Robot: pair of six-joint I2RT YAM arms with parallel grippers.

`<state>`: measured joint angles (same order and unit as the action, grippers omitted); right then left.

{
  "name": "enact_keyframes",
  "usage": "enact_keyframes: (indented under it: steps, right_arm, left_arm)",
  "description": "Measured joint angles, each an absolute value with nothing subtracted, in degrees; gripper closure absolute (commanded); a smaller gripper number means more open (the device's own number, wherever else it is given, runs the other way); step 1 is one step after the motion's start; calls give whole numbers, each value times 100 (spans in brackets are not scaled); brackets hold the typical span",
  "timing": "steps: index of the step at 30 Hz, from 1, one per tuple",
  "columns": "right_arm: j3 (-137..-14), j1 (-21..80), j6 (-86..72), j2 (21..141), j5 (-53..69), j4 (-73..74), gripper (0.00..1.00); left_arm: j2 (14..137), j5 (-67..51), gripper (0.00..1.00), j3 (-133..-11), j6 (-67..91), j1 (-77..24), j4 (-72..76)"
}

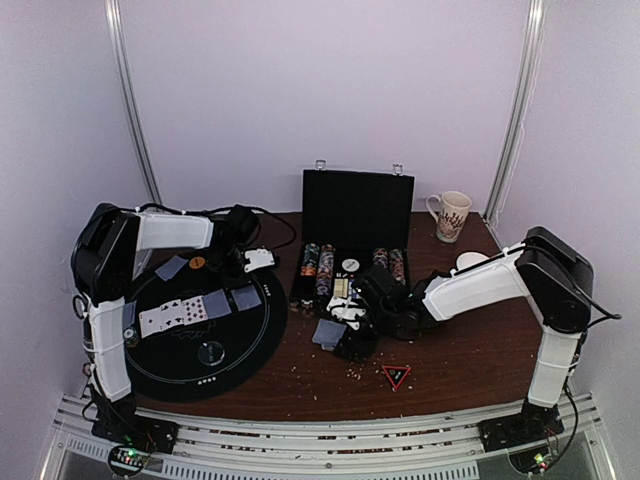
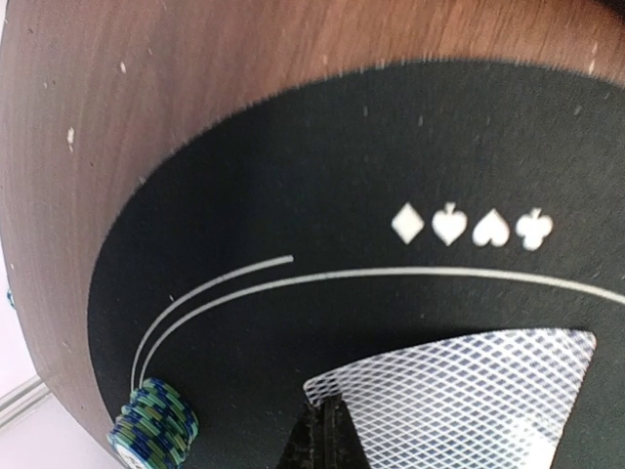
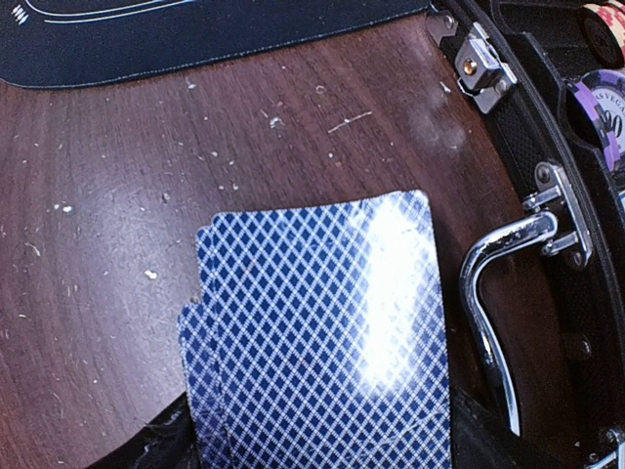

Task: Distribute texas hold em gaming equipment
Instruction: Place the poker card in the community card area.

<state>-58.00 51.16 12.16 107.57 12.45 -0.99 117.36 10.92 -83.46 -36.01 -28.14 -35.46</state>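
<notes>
— Blue-backed cards are seen in a slightly fanned bunch. How are they placed against the right gripper?

— They are grasped between its fingers, which are spread wide, one at each long edge of the bunch. The cards are carried face down over the brown counter, just beside the chrome handle of the black chip case, whose lid is raised.

— And the left gripper?

— Its fingers are clenched tight together. They are poised over the round black mat, and their tips are seen against the far right corner of a single face-down card that is laid flat on the mat. Whether the card is touched cannot be told.

— What else of the game is laid out?

— A stack of blue-and-green chips is set at the mat's rim, to the left of those fingers in the wrist view. From above, a row of cards, some face up, is spread across the mat. A clear disc is placed nearer the arms and an orange disc towards the far rim. Rows of chips are stored in the case's tray.
</notes>
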Motion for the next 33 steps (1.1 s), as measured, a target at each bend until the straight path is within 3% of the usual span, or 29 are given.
enact_keyframes:
  steps: [12, 19, 29, 33]
  right_arm:
    - [-5791, 5116, 1216, 10755, 1245, -117, 20]
    - [-5791, 5116, 1216, 10757, 1247, -117, 19]
    - [-5793, 5146, 1219, 10757, 1243, -113, 14]
    - [-5802, 5144, 1221, 10761, 1227, -115, 0]
  left_arm:
    - [11802, 1177, 100, -8326, -3566, -2624, -3605]
    - [11802, 1155, 70, -8326, -3391, -2624, -3607]
    - [11559, 993, 49, -8350, -3146, -2624, -3618]
    - [11222, 740, 45, -8440, -2895, -2624, -3642]
